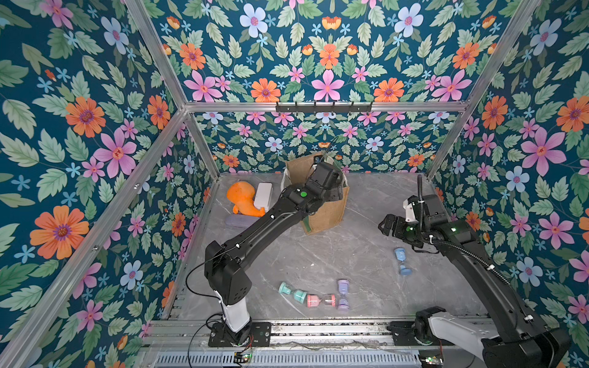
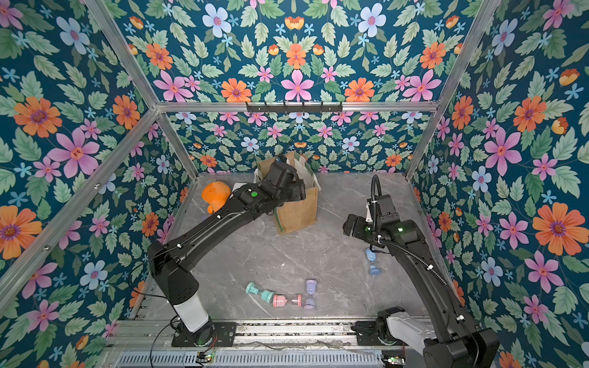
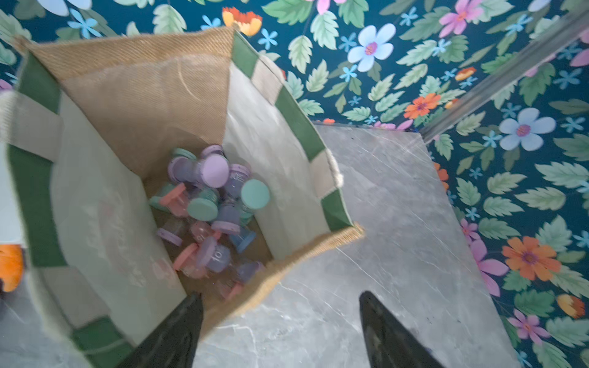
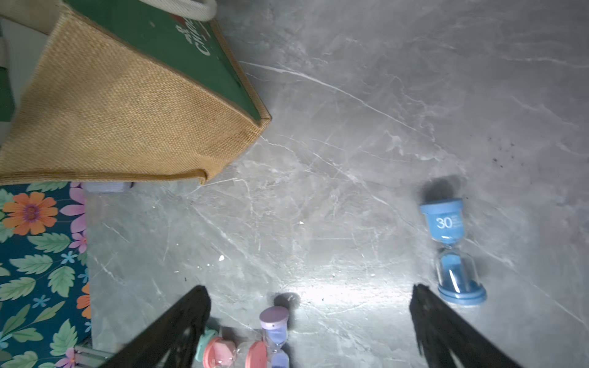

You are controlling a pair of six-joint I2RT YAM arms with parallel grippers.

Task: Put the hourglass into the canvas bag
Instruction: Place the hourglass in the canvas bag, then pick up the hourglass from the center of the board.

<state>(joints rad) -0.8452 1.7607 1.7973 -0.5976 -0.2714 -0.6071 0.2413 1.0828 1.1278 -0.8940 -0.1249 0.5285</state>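
over rim of canvas bag (image 3: 143,105) at rear of grey table (image 1: 318,251), your left gripper (image 3: 280,294) hangs, fingers apart, empty. hourglass pile (image 3: 210,204) lies inside bag. your right gripper (image 4: 309,288) spread wide, empty, beside blue hourglass (image 4: 449,251) lying on table. teal hourglass (image 1: 288,291), pink hourglass (image 1: 320,300), purple hourglass (image 1: 343,294) lie clustered near front edge.

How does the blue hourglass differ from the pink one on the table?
Colour: the blue hourglass has blue caps and sand; the pink hourglass has pink caps. Company: the blue one sits alone, near the right gripper; the pink one sits between a teal hourglass and a purple hourglass. Place: the pink one is nearer the table's front edge. Both are on the table, outside the canvas bag.
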